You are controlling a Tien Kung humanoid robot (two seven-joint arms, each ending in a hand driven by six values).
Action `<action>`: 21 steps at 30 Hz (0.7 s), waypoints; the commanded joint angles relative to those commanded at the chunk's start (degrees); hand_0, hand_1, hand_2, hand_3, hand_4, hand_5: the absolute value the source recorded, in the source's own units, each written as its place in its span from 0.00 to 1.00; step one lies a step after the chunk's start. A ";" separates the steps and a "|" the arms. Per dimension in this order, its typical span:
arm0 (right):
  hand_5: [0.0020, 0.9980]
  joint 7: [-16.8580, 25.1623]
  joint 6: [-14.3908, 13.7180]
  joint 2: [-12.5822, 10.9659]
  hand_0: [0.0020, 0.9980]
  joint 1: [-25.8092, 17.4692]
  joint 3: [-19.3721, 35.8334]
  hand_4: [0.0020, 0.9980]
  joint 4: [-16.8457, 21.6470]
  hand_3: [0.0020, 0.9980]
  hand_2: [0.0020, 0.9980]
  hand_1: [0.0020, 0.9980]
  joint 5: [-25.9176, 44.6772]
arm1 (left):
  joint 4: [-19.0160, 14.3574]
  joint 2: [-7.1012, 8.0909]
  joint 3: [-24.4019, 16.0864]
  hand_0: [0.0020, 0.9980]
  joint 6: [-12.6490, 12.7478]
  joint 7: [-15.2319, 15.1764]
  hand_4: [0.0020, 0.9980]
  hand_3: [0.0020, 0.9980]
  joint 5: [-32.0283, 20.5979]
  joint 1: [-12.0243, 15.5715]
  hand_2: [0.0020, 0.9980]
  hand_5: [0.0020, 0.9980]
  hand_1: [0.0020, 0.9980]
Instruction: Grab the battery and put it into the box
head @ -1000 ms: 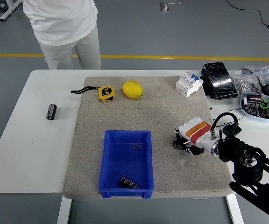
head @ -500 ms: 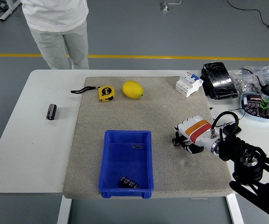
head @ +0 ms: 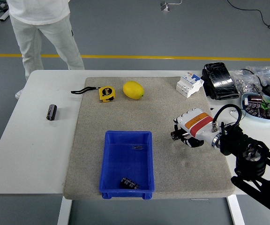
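A small black cylindrical battery (head: 52,112) lies on the bare white table (head: 32,150) at the left, beyond the grey mat (head: 163,103). The blue box (head: 127,163) stands on the mat's front middle, with a dark ribbed item (head: 129,183) at its near end and a tiny piece (head: 138,147) near its far end. My right hand (head: 184,135), white-backed with an orange band, hovers over the mat to the right of the box, back upward, so what lies beneath it is hidden. It holds another dark battery in its fingers. My left arm is out of view.
A yellow tape measure (head: 107,93) and a lemon (head: 133,89) lie at the mat's far side, a white circuit breaker (head: 190,84) at its far right corner. Black packs, bags and a tray of parts (head: 259,105) crowd the table's right end. A person (head: 41,28) stands at the far left.
My right hand has risen a little and shifted up and to the left over the mat. The person at the far side has stepped to the left. The battery in my right hand has moved with it; the box has not moved.
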 joint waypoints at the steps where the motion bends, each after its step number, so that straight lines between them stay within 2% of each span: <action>1: 0.06 -0.21 0.32 -0.18 0.38 0.23 0.19 0.75 0.91 0.47 0.47 0.42 0.00 | 0.03 0.01 -0.05 0.70 0.03 0.02 0.65 0.63 0.06 0.01 0.73 0.65 0.68; 6: 0.07 -1.22 1.71 -1.03 0.38 0.89 0.66 0.75 5.80 0.48 0.47 0.42 0.00 | 0.12 0.17 -0.03 0.70 0.17 -0.02 0.65 0.63 -0.21 0.12 0.73 0.65 0.68; 12: 0.08 -2.47 4.53 -1.67 0.38 1.28 -0.12 0.75 13.65 0.48 0.47 0.43 0.00 | 0.17 0.20 -0.23 0.70 0.12 0.05 0.65 0.63 0.00 0.24 0.73 0.65 0.68; 21: 0.09 -3.88 8.08 -2.26 0.38 2.87 -5.07 0.75 24.60 0.48 0.48 0.43 0.00 | 0.18 0.27 -0.29 0.70 0.07 0.10 0.65 0.63 0.03 0.38 0.73 0.65 0.68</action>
